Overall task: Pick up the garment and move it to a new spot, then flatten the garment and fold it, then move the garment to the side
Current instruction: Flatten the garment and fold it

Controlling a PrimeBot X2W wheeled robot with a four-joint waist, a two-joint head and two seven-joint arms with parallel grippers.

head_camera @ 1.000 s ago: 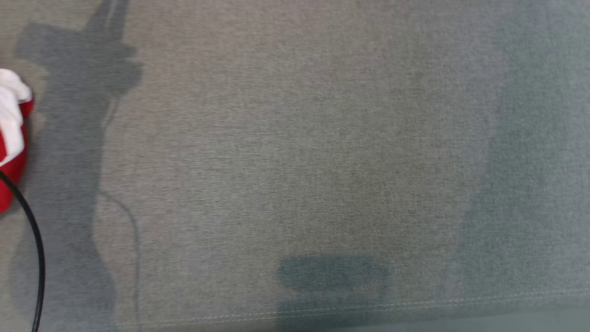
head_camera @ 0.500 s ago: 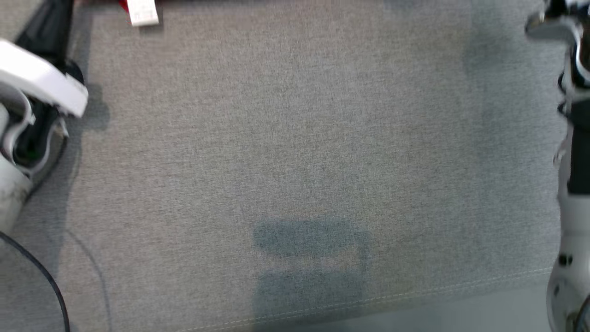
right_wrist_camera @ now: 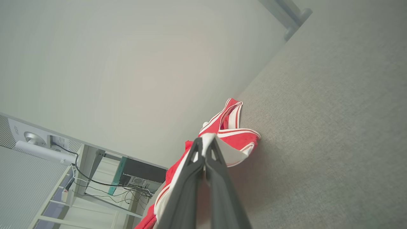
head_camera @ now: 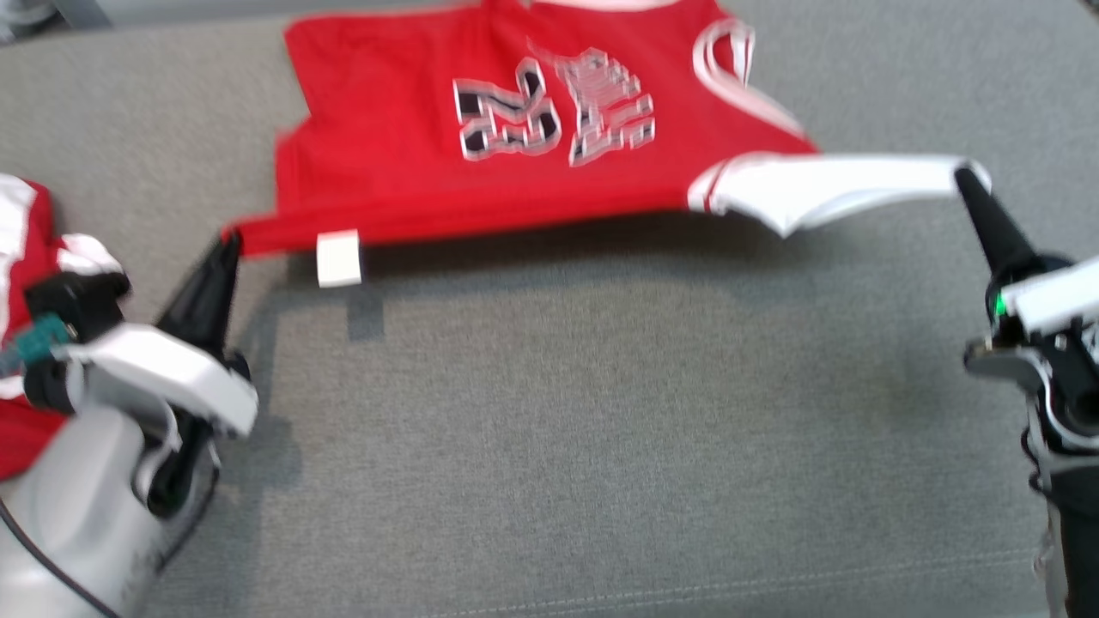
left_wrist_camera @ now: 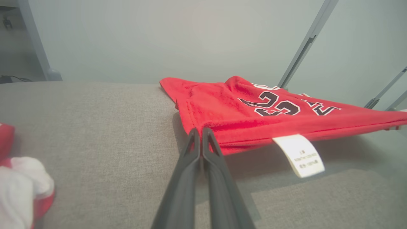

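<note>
**Left gripper** (head_camera: 228,244): the fingers (left_wrist_camera: 187,165) are clenched on the jersey (head_camera: 481,146) at one corner of its red hem. In the left wrist view they meet with no gap, and the folded hem sits right at their tips.

**Right gripper** (head_camera: 965,175): the fingers are pressed together on the white-trimmed corner at the jersey's other end. In the right wrist view, white cloth wraps around the tips.

**Jersey position:** it is stretched between the two sets of fingertips. The near edge runs taut from one set to the other and is raised off the grey surface (head_camera: 601,412), with a band of shadow under it. From that edge the cloth extends away from the fingertips toward the far side of the surface, numerals facing up.

**Label** (head_camera: 338,258): white, hanging from the near edge, just to the right of the left fingertips.

**Second garment** (head_camera: 19,249): red and white, bunched on the surface to the left of the left fingers and apart from them.
</note>
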